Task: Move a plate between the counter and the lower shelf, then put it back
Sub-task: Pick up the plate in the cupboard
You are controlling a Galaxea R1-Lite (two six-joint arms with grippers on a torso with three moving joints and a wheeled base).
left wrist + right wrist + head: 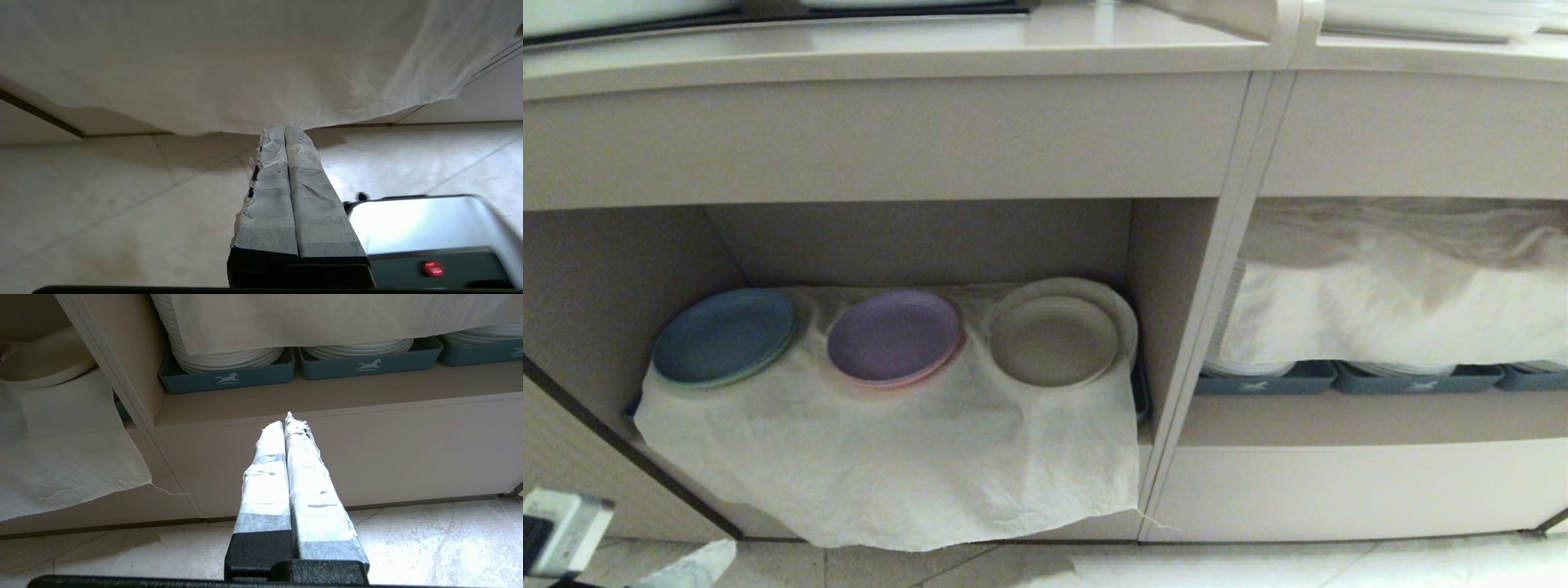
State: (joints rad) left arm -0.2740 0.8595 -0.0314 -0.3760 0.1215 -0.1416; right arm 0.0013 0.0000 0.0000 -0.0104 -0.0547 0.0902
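The plate [1054, 340], small, matte and cream, lies on the white cloth [907, 457] in the lower shelf [915, 245], at the right end of a row beside a purple plate [894, 336] and a blue plate [723, 336]. The right wrist view catches the plate's rim [45, 359] as well. The counter [931, 49] runs along the top. My left gripper [284, 130] is shut and empty, low above the floor just under the cloth's hanging edge; its taped fingers [690, 565] show in the head view's bottom left corner. My right gripper [288, 421] is shut and empty, facing the cabinet's lower panel.
The wider bay on the right holds dark blue trays [1270, 380] with stacked white plates [220, 355] under another cloth [1405, 302]. A beige upright [1217, 286] divides the two bays. Pale floor tiles [102, 204] lie below, and a part of my base [429, 228] sits beside the left gripper.
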